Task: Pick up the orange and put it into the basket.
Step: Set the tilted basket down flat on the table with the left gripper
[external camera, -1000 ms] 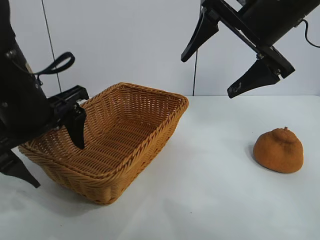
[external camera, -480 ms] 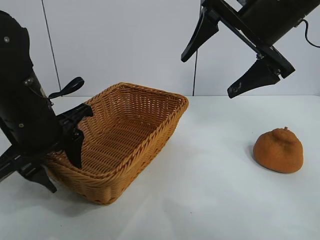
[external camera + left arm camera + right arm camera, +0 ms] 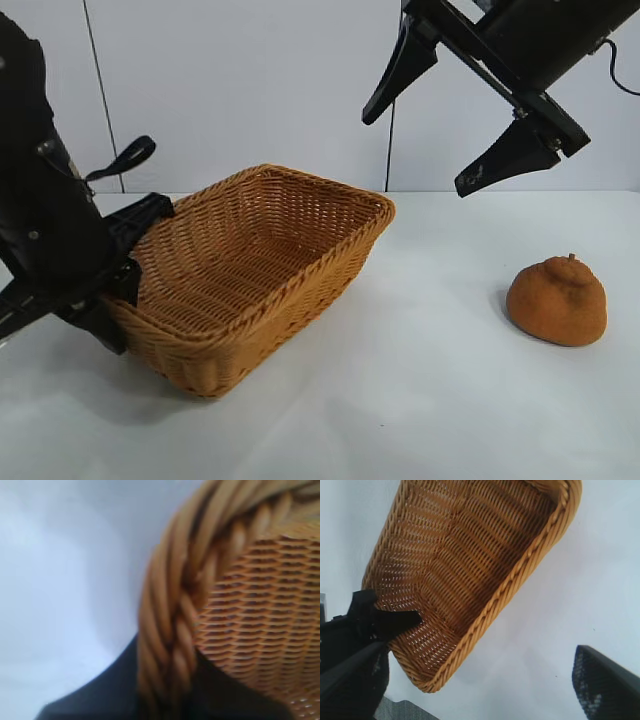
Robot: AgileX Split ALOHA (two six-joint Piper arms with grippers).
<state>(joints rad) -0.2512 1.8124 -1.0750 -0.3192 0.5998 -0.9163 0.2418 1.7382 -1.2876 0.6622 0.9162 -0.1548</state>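
1. Holding the basket (image 3: 255, 270) by its rim at the left of the exterior frame, my left jaws (image 3: 118, 290) are closed on the braided edge, one finger inside and one outside; in my left wrist view the braid (image 3: 172, 625) fills the frame right up against me.
2. My right jaws (image 3: 450, 120) hang high at the upper right of the exterior frame, spread wide, with nothing between them.
3. The orange (image 3: 557, 300) sits on the counter (image 3: 420, 400) at the right of that frame, well apart from the basket and lower than my right jaws, a little right of them.
4. I judge the orange light and fairly firm. Its matte, lumpy skin should give decent friction. Still, it is rounded and may roll or squirt out of a shallow pinch.
5. The best hold looks to be across its broad middle, below the puckered peak, jaws coming down from above and closing gently so as not to bruise it.
6. Nothing lies between my right jaws and the orange; the counter around it is bare.
7. The basket stands open-mouthed at the left and centre. Its near right rim (image 3: 530, 565) is what the fruit must clear on the way in, and my own left arm crowds the near left end.
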